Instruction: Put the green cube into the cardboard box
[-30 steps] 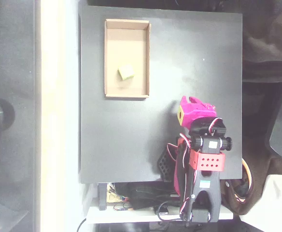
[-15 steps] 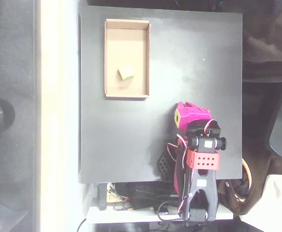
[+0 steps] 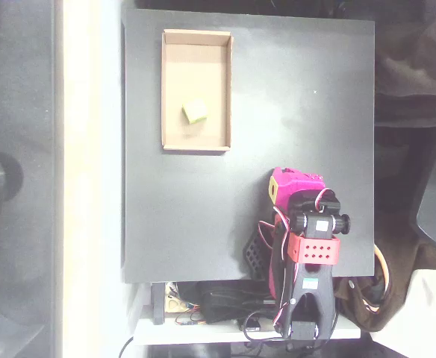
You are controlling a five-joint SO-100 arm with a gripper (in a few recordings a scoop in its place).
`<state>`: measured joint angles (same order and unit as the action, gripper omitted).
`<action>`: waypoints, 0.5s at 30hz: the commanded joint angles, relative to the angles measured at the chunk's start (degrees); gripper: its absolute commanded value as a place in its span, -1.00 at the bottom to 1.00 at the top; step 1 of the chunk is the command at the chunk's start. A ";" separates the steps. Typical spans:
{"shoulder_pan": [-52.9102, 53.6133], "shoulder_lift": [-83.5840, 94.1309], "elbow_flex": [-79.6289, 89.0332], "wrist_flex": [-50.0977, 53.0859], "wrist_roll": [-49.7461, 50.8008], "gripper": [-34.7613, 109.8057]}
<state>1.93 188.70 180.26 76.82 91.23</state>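
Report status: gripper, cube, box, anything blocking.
Gripper folded back near the arm base, holding nothing visible, jaw state unclear from above. Green cube sits inside the cardboard box, on its floor. Black table between arm and box unobstructed.

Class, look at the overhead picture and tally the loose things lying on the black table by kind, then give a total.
Green cube: 1, lying inside the box
Cardboard box: 1, on the black table
Total: 2
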 commanded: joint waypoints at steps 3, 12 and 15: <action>0.44 1.58 0.62 0.97 0.53 -0.44; 0.44 2.81 0.62 0.97 0.62 -0.44; 0.53 2.81 0.62 0.97 0.62 -0.44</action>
<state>1.93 190.81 180.26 76.82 91.14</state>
